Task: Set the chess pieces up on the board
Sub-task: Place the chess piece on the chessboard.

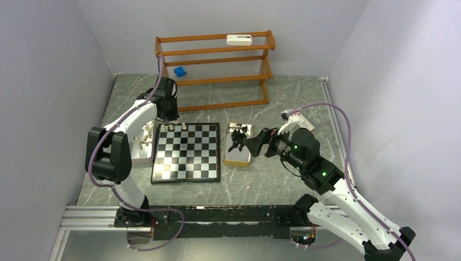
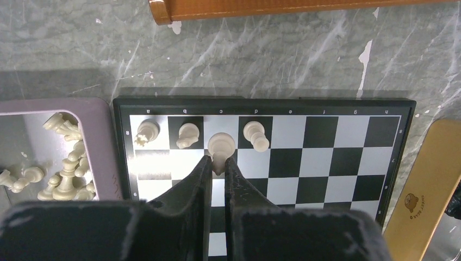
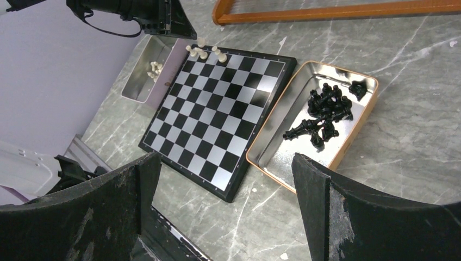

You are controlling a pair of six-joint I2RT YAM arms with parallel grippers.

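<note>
The board [image 1: 187, 157] lies flat in the middle of the table [image 1: 282, 103], and it's early days. Just four cream pieces [image 2: 187, 136] are up on it, lined side by side along the far row, starting from the far left corner square. And the third piece [image 2: 222, 145] isn't even released: the left gripper [image 2: 217, 163] has it pinched, jaws drawn narrow on its upper part. I can't tell whether its base is down on the square or a touch above it.

Everything else is waiting. A heap of cream figures lies tumbled in the left tray [image 2: 103, 147], right against the board's left edge. The black pieces [image 3: 323, 111] are all piled in the right tray [image 3: 272, 171], just beside the board's right edge, and not one has been placed. So that's half of one back row, all the pawns and the whole black side left to do, by my reckoning.

Now the arms. The left one reaches far forward over the cream tray, wrist turned down, fingers pointing at that far row. The right gripper [image 1: 254, 144] hangs just beside the black tray, tipped down, jaws spread wide, holding nothing.
</note>
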